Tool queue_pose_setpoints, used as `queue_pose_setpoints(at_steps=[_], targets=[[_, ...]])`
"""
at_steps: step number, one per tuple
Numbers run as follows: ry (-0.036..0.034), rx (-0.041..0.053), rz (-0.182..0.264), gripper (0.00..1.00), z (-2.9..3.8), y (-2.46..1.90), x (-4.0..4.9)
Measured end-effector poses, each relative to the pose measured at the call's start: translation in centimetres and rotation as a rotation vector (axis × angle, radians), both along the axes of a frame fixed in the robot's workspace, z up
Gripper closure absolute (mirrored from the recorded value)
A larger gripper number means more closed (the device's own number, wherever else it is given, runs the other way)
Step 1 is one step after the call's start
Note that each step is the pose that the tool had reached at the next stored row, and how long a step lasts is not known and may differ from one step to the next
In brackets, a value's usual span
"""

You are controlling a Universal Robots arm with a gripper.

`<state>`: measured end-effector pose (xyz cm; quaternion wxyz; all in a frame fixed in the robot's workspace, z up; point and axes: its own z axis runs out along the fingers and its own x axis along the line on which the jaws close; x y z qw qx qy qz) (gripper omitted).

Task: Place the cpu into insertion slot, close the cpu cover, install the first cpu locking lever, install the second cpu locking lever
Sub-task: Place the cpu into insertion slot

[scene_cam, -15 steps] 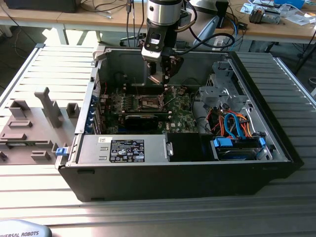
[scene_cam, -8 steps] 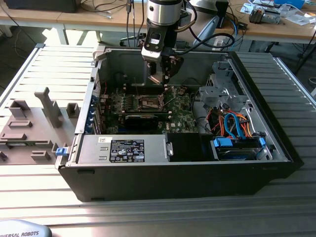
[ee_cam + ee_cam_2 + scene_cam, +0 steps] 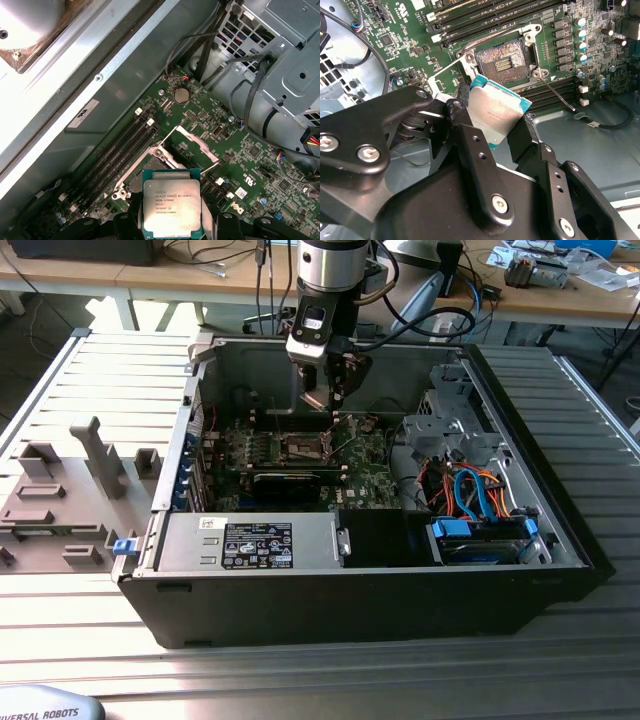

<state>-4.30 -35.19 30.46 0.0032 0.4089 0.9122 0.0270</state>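
Black claw fingers sit closest, pinching the cpu by two side edges, with its shiny top showing. In the exterior view the claw hangs inside the open computer case, toward 1 o'clock from the insertion slot. The cpu is up in the air, not touching the slot. The cpu cover stands flipped up, so the slot's square middle is bare, with free room above it.
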Motion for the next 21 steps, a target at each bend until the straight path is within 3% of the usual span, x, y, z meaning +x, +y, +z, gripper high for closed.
queue_pose_setpoints(at_steps=[21], targets=[[0.0001,0.0000,-0.010,0.46,0.00,0.00,0.00]])
